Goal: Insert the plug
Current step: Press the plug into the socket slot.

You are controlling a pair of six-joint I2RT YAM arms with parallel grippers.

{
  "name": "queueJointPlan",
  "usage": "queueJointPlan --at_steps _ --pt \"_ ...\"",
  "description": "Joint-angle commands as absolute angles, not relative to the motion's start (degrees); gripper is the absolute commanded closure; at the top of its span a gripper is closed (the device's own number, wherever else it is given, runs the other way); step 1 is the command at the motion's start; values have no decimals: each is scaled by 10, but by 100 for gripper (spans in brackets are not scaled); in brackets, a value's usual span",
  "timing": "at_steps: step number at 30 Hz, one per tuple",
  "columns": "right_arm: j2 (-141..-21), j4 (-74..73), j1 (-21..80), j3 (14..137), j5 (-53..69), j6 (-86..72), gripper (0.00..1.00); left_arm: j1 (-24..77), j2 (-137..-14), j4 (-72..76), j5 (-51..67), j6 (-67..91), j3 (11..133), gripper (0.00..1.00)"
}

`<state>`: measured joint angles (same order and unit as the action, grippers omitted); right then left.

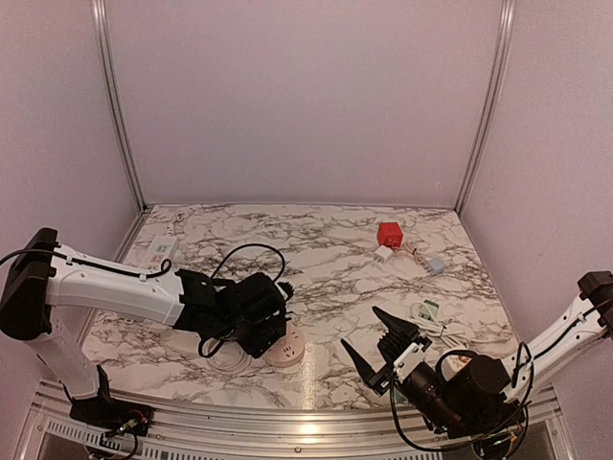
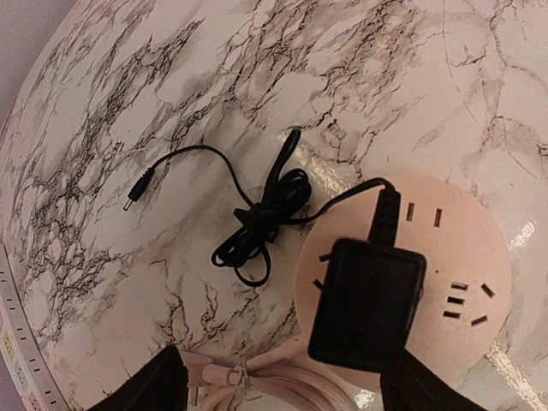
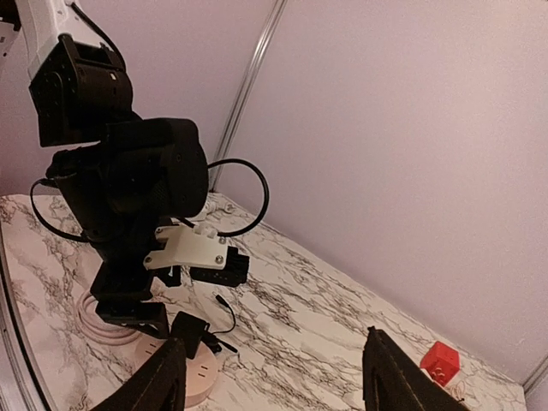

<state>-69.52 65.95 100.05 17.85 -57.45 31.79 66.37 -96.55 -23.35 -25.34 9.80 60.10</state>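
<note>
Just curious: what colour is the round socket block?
Pale pink; the round socket block shows best in the left wrist view.

I have open tabletop (image 1: 335,287) between the two arms to pass through. My left gripper (image 2: 291,383) hangs low over the socket (image 1: 292,355), blocking it from above; a tangled cable (image 2: 265,214) lies just beside it. A red block (image 1: 390,233) sits far right.

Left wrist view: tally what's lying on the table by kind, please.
Black power adapter: 1
Black cord: 1
Round socket: 1
Pale coiled cable: 1
Pale item with coloured patches: 1
Total: 5
</note>
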Motion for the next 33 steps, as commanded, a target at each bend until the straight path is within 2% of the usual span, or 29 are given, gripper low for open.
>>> queueJointPlan --at_steps 1,7,13,21,33 --pt "-700 672 1004 197 -582 327 35 660 -878 -192 -224 89 579 21" --pt "-702 676 1005 197 -584 331 35 657 -821 -154 -273 84 555 21" --pt "-704 681 1007 197 -587 336 35 645 -885 -169 -265 83 570 20" --pt "-708 683 1010 198 -587 340 35 636 -958 -212 -332 106 595 21" --pt "-713 692 1011 197 -591 346 35 637 -897 -161 -272 102 557 22"
